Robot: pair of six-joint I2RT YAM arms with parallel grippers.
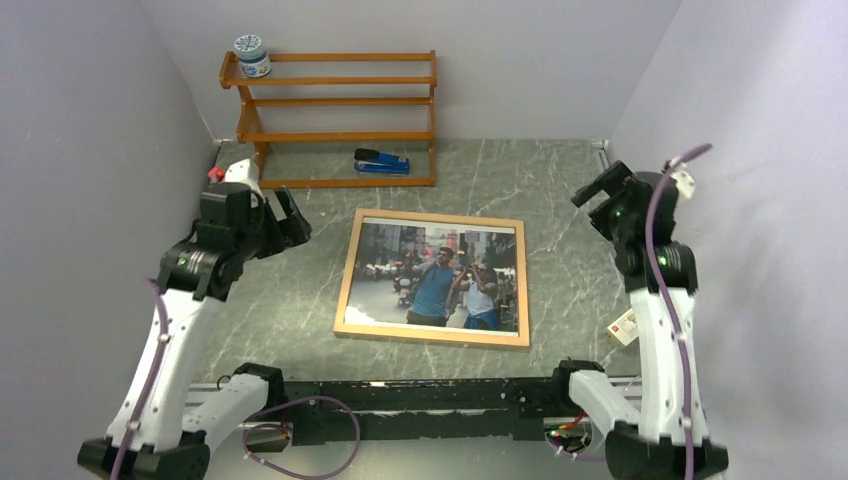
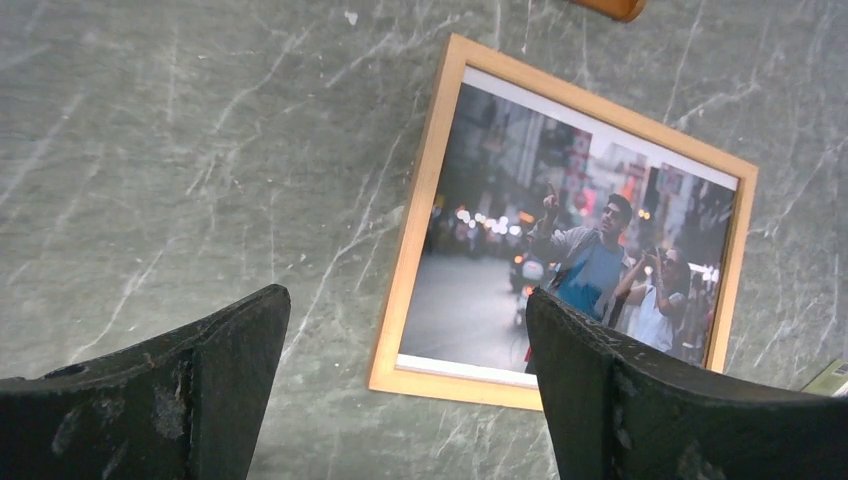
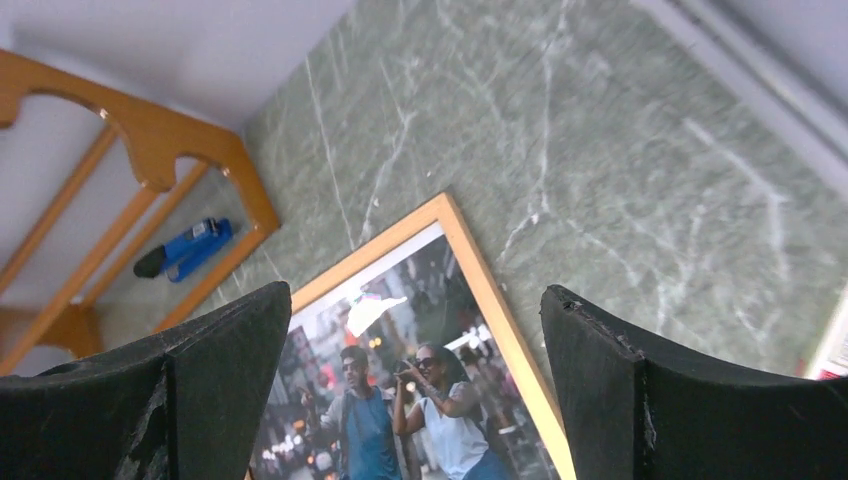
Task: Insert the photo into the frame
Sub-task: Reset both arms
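Left fingers (image 2: 200, 400) and right fingers (image 3: 620, 400) hung spread and empty left and right of the photo (image 1: 437, 275), apparently seated in the frame (image 1: 430, 337) flat on the desk (image 1: 570, 220), so any withdrawal should avoid nudging it

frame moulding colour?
The frame is light natural wood, pale tan. It shows best in the left wrist view.

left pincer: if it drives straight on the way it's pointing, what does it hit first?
Probably the frame, at its left moulding: in the wrist view the open left pincer is centred over that edge. Depth is unclear, so it could land on the bare tabletop just beside it.
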